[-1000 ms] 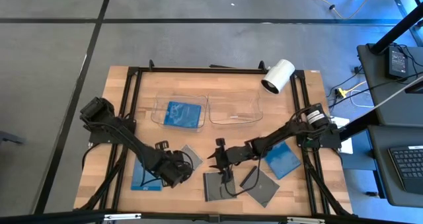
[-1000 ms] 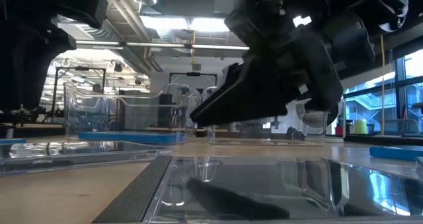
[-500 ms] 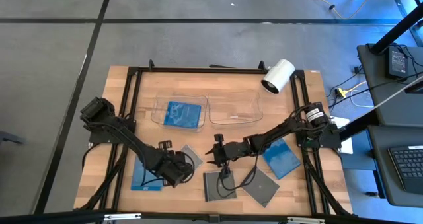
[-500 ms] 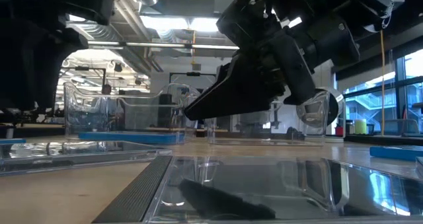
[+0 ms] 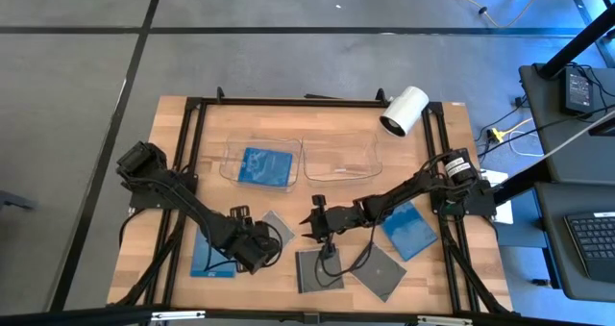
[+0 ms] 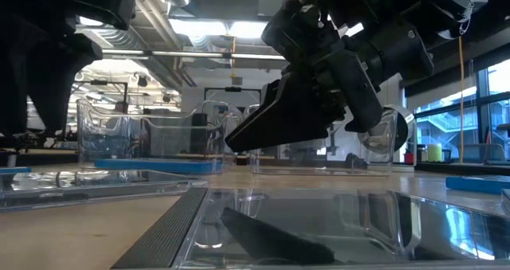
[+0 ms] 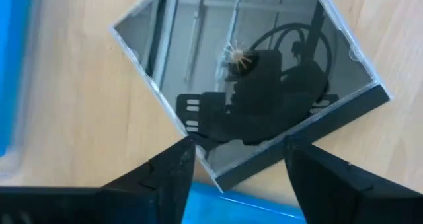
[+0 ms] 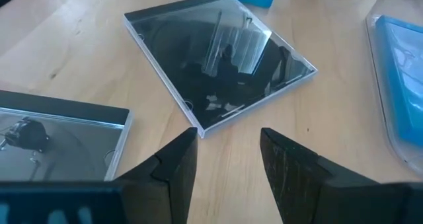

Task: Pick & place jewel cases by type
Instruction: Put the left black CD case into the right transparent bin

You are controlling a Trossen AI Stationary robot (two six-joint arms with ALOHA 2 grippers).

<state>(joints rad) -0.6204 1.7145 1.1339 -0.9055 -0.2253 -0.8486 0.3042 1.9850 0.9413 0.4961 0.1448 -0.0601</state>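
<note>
From above, a wooden table [image 5: 173, 134] holds two clear trays side by side near the far edge; the left tray [image 5: 231, 167] contains one blue jewel case [image 5: 265, 164], the right tray [image 5: 360, 163] shows nothing inside. The left gripper [image 5: 258, 247] sits over the near-left part, beside a small dark case [image 5: 280, 223] and above a second blue case [image 5: 207, 254]. The right gripper [image 5: 317, 228] reaches toward the table's middle. Near it lie a dark case at the near edge [image 5: 317, 270] and another dark case, tilted [image 5: 381, 271]; a third blue case [image 5: 411, 232] lies farther right

From table height, the right gripper [image 6: 239, 138] hangs just above a shiny dark case lid [image 6: 319, 222]

Through the left wrist camera, the left gripper's [image 7: 234, 168] fingers [image 7: 168, 178] are spread apart, framing the corner of a dark case [image 7: 244, 72] without touching it

Through the right wrist camera, the right gripper's [image 8: 228, 154] fingers [image 8: 178, 161] are partly open, holding nothing, pointing at a corner of the dark case [image 8: 218, 59]; another dark case [image 8: 59, 138] lies beside it
</note>
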